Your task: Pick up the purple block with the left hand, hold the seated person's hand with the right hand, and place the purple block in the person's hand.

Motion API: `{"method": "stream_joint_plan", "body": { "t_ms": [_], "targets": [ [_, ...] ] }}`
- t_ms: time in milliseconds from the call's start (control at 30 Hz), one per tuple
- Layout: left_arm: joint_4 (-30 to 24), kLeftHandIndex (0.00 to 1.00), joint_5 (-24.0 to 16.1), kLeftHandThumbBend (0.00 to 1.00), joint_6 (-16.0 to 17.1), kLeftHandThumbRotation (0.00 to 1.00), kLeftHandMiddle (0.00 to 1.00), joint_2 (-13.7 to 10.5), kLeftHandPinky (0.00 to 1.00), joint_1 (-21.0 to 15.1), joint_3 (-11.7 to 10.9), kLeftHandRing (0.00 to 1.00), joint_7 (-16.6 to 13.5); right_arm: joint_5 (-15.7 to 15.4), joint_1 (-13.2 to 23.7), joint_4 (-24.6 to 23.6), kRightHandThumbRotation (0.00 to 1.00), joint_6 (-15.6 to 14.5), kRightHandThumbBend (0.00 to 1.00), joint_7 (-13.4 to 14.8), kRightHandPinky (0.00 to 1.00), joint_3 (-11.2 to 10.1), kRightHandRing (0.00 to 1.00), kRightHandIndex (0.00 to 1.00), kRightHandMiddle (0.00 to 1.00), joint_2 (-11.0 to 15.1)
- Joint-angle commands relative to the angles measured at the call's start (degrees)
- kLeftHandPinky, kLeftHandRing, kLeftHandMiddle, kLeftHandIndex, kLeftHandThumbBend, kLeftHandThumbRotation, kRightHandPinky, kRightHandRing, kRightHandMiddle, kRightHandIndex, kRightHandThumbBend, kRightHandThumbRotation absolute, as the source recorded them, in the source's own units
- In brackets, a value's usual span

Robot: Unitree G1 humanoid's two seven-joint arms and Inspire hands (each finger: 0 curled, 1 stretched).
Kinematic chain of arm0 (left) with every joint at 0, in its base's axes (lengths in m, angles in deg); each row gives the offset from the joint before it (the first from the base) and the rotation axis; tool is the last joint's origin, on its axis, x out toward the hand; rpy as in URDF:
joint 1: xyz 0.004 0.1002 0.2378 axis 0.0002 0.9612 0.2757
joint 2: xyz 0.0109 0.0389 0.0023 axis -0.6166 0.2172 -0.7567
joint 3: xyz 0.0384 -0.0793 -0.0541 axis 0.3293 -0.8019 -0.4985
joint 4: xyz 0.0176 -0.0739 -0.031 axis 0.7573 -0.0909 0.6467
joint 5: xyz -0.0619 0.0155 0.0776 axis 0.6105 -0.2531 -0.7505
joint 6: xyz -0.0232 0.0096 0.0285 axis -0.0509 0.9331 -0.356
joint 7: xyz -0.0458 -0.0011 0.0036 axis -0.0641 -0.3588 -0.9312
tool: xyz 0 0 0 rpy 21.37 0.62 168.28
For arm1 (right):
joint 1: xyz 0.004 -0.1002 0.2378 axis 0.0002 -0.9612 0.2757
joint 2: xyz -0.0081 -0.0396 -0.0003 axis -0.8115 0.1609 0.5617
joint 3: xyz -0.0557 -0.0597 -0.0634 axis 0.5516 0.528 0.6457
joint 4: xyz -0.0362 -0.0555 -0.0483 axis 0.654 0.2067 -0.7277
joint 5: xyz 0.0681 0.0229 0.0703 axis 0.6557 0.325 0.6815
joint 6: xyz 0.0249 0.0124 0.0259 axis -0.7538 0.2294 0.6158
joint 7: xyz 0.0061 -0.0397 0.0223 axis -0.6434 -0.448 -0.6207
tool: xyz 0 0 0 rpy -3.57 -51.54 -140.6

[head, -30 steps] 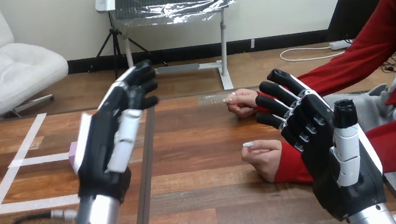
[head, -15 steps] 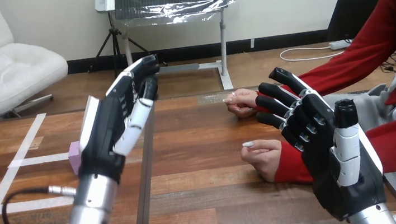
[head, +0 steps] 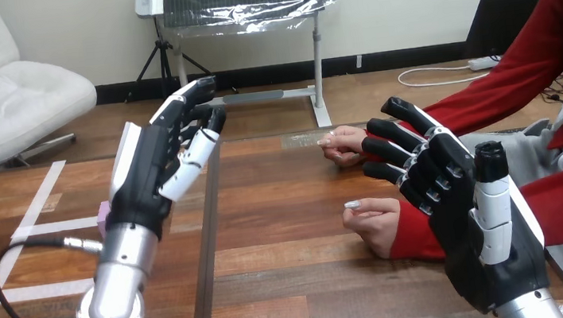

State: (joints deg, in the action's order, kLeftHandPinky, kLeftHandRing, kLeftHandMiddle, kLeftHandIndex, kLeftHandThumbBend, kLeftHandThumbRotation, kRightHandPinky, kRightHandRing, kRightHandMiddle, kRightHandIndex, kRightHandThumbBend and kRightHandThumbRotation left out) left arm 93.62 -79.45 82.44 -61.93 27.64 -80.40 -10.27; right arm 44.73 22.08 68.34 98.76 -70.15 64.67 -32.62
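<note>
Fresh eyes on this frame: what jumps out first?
Two open robot hands are raised over the wooden table: the left hand at left-centre, the right hand at lower right. Beside the right hand, the person's near hand and far hand rest on the wood. A sliver of the purple block peeks out behind the left hand.

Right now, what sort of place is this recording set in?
Probably a robot test bench: a wooden table marked with white tape lines, a purple block laid out, and the person's nearer hand resting on it.
</note>
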Motion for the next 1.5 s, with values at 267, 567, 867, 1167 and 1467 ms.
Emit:
{"method": "stream_joint_plan", "body": {
  "t_ms": [267,567,867,1167,1467],
  "targets": [
    [14.2,0.86,-5.2,0.51,0.1,0.68,0.87,-4.7,0.76,-16.4,2.6,0.86,-2.9,0.6,3.1,-1.0,0.97,0.0,0.81,0.3,0.78,-0.8,0.84,0.87,0.84,0.3],
    [19.2,0.87,-7.4,0.52,-2.8,0.64,0.88,-5.7,0.78,-20.4,3.9,0.87,-3.6,0.5,3.4,-0.6,0.97,0.1,0.81,0.2,0.78,-1.0,0.84,0.87,0.84,0.4],
    [23.3,0.87,-9.4,0.51,-5.5,0.62,0.88,-6.5,0.78,-23.6,5.4,0.87,-4.4,0.1,3.6,-0.2,0.97,0.4,0.81,0.0,0.76,-1.1,0.83,0.87,0.83,0.6],
    [26.6,0.87,-12.4,0.50,-8.5,0.58,0.88,-7.3,0.76,-26.2,7.7,0.86,-6.3,0.0,3.6,-0.1,0.98,0.4,0.81,-0.1,0.75,-1.2,0.82,0.86,0.83,0.7],
    [28.7,0.87,-15.5,0.53,-11.9,0.58,0.88,-7.8,0.85,-28.2,10.6,0.87,-7.7,0.4,3.6,-0.3,0.98,0.2,0.82,-0.3,0.74,-1.2,0.82,0.86,0.83,0.8]
  ]
}}
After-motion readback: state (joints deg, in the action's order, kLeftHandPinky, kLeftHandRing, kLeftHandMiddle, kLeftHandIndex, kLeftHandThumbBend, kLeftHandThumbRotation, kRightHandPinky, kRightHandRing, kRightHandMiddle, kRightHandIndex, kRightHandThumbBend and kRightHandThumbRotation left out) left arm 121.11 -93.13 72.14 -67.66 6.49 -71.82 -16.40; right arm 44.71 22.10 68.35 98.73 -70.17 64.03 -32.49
